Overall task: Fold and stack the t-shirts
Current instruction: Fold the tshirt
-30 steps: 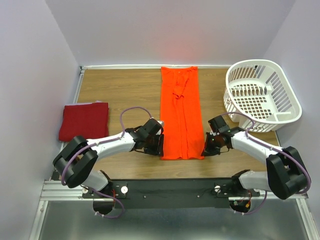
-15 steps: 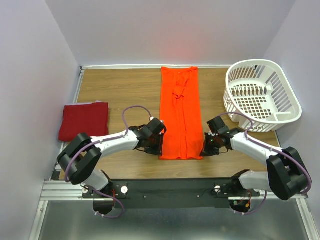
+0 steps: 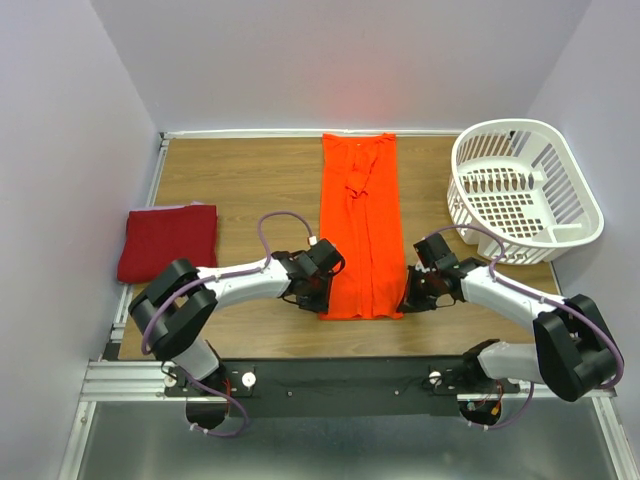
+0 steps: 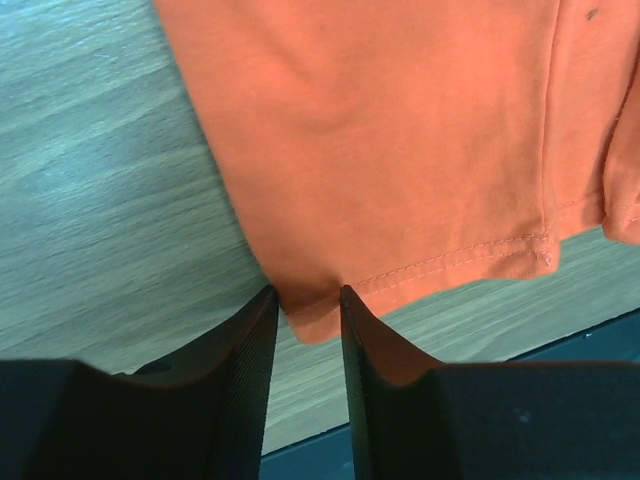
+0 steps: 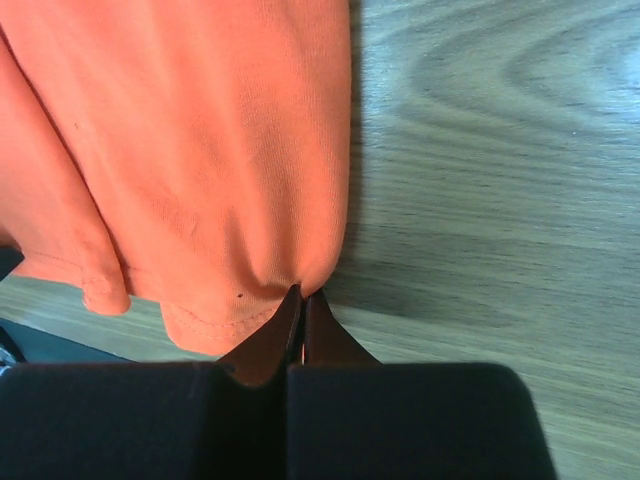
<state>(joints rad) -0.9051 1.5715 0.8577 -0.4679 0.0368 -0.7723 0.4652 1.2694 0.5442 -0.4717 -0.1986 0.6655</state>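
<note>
The orange-red t-shirt [image 3: 360,240] lies as a long narrow strip down the middle of the table. The dark crimson t-shirt [image 3: 168,241] lies folded at the left edge. My left gripper [image 3: 322,290] is at the strip's near left corner. In the left wrist view it [image 4: 307,292] is open, with the hem corner of the orange shirt [image 4: 400,150] between its jaws. My right gripper [image 3: 410,297] is at the near right corner. In the right wrist view it [image 5: 302,293] is shut on the puckered edge of the orange shirt [image 5: 200,150].
A white lattice laundry basket [image 3: 520,190] stands at the back right, close behind the right arm. The table's front edge and the black base rail [image 3: 340,375] lie just below the shirt's hem. Bare wood [image 3: 240,190] separates the two shirts.
My left gripper has moved right, from beside the orange shirt onto its near left corner. The right gripper has stayed at the near right corner.
</note>
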